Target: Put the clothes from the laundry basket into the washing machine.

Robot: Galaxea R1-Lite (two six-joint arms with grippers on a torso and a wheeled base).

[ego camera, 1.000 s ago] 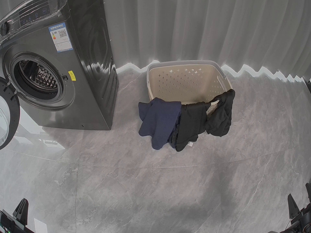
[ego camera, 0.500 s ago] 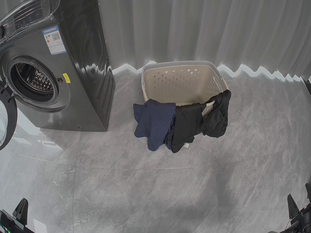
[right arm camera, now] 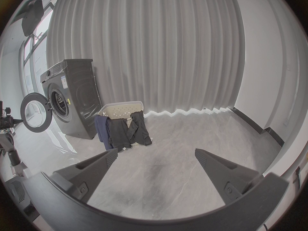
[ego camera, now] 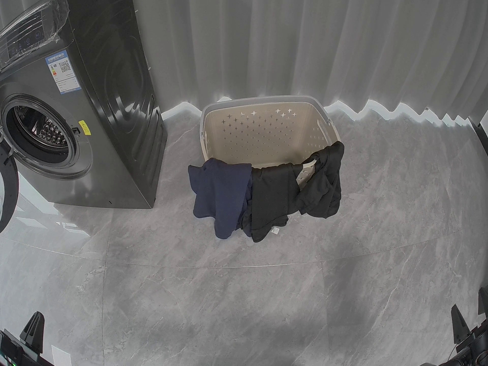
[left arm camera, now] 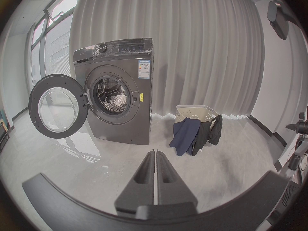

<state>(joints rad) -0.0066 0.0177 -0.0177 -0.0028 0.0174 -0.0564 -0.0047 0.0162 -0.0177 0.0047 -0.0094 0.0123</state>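
Several clothes (ego camera: 269,199) hang over the near rim of the laundry basket (ego camera: 264,100): a navy garment (ego camera: 219,199) beside black garments (ego camera: 320,184), draped outward, so I judge the edges easy to pinch. The basket stands on the floor (ego camera: 254,291) near the washing machine (ego camera: 112,102), whose door (left arm camera: 57,106) is swung wide, leaving the drum (left arm camera: 112,97) ready for loading. My left claw (left arm camera: 155,151) is pressed together and my right claw (right arm camera: 156,151) is spread apart. Both are high above the floor, well apart from the basket, gripping nothing.

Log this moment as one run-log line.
left gripper shut, empty | right gripper open, empty | clothes draped over laundry basket rim | washing machine door open
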